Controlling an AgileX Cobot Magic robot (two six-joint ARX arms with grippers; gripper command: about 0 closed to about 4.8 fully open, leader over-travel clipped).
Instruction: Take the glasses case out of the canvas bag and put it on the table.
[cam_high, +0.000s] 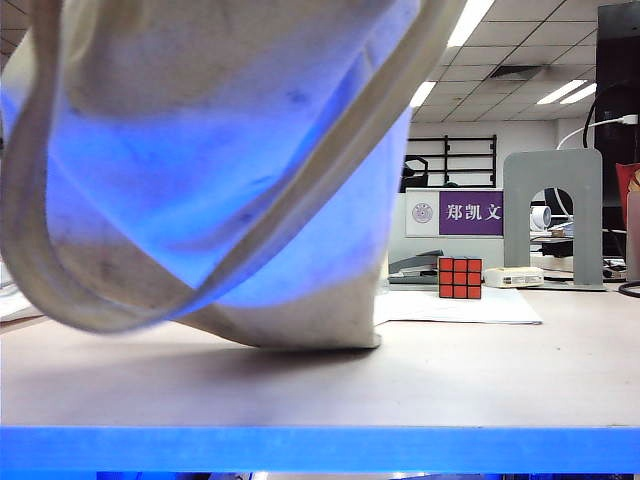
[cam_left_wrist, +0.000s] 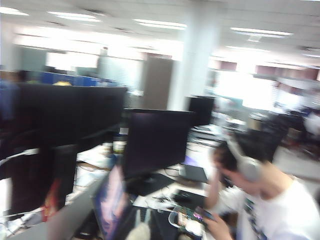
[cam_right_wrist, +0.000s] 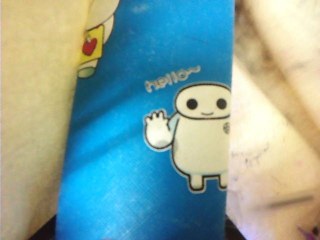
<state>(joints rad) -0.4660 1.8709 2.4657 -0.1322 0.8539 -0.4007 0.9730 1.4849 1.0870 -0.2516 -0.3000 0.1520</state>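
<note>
Across the left and middle of the exterior view hangs the canvas bag, lifted and sagging, one bottom corner resting on the table, a blue glow showing through the cloth. Neither gripper visible there. Left gripper's fingertips in sight at the bottom of its own blurred wrist view, which looks off at monitors and a seated person; closed, on pale cloth, perhaps the bag's top. Right gripper's fingertips in sight at the bottom of its wrist view, one on each side of the case, grip unconfirmed: jaws fairly wide.

Further right, a red cube on white paper, well clear of the bag.

Inside the bag, filling the right wrist view: the glasses case, bright blue, smooth, printed with a waving white figure and "hello~", cloth on both sides.

Likely risks: slick rounded shell slipping from a loose hold; cloth catching and dragging out with it; bag dropping and hiding the case.
</note>
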